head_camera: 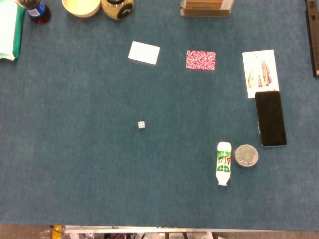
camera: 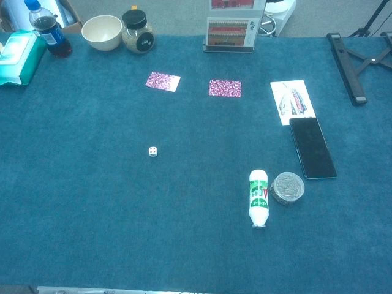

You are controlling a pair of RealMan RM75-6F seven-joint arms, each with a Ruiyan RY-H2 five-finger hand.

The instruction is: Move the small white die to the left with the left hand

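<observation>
The small white die (head_camera: 141, 125) lies alone on the blue cloth, a little left of the table's middle; the chest view shows the die (camera: 152, 151) with dark pips on top. Neither hand nor any part of an arm appears in the head view or the chest view. Nothing touches the die.
Two playing cards (camera: 163, 81) (camera: 225, 88) lie beyond the die. A white bottle (camera: 259, 197) lies on its side by a round tin (camera: 287, 187), with a black phone (camera: 312, 147) and a picture card (camera: 293, 101) at right. A bowl (camera: 101, 31), jar (camera: 137, 30), cola bottle (camera: 49, 29) and wipes pack (camera: 21, 56) line the far left edge.
</observation>
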